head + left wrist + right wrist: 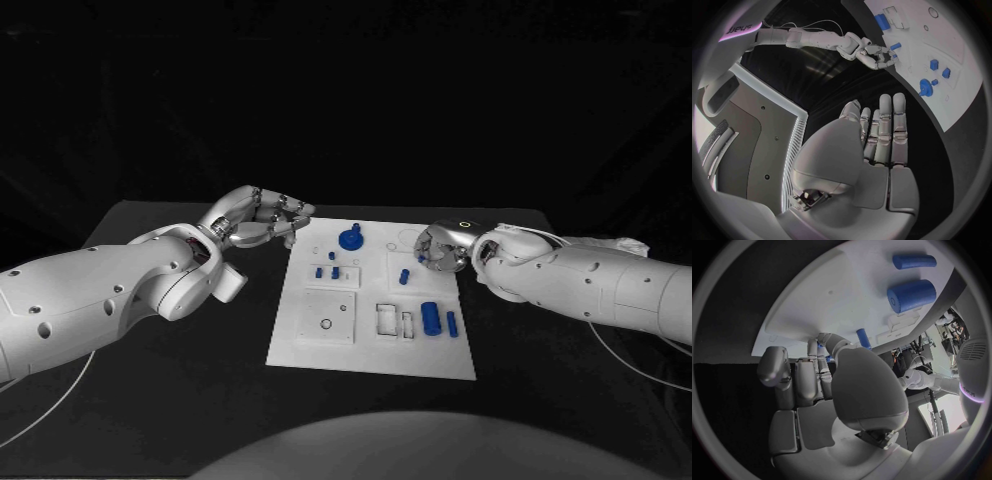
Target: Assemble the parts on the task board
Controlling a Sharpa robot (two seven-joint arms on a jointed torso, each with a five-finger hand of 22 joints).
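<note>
1. Right hand (440, 250) at right edge of task board (325, 345), pinching small blue peg (863, 338).
2. Left hand (260, 217) released, off far-left corner.
3. Risk: peg slipping from thin pinch, missing hole.

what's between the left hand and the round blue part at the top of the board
Nothing: in the head view only bare white task board separates the left hand from the round blue part.

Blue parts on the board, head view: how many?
8: round one at the far end, three small ones nearer, one peg at the right hand, another just left of it, thick cylinder and thin rod side by side. The hand may hide more.
</note>
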